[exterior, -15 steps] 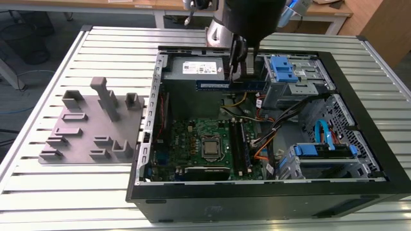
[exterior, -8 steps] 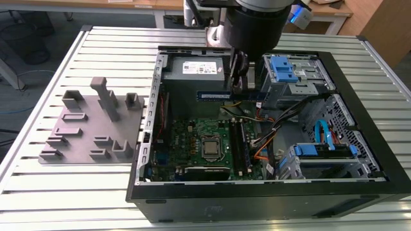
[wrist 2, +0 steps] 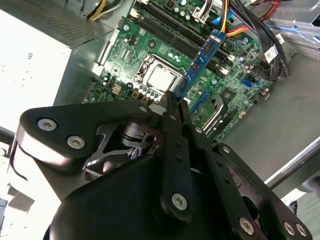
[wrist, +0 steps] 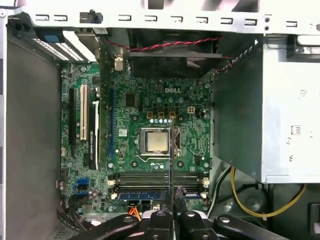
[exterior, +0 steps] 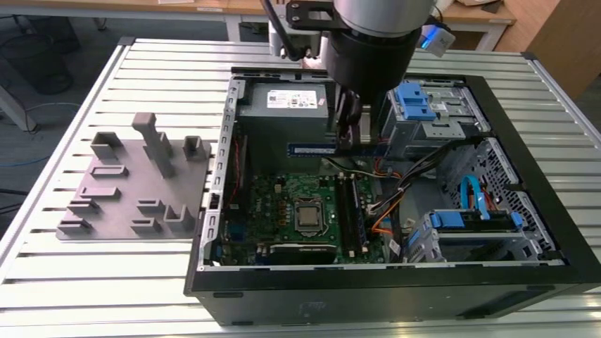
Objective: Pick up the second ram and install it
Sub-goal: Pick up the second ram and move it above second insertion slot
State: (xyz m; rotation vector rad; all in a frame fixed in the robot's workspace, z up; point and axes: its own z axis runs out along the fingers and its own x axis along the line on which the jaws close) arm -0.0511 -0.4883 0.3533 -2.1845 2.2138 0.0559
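1. Gripper is closed on the ram, gripping it near mid-length. The fingers are pressed together over its upper edge.
2. The ram is held level and on edge in the air inside the case. In the second wrist view its blue board and black chips run away from the fingertips.
3. Below it is the green board. In the first wrist view the ram's thin edge crosses over the CPU socket and the slots, apart from both.
4. The grey power supply is just beyond the ram, at the case's far end.
5. Blue drive cages are on the exterior view's right.
6. The grey fixture block is outside the case on the exterior view's left, on the slatted table.
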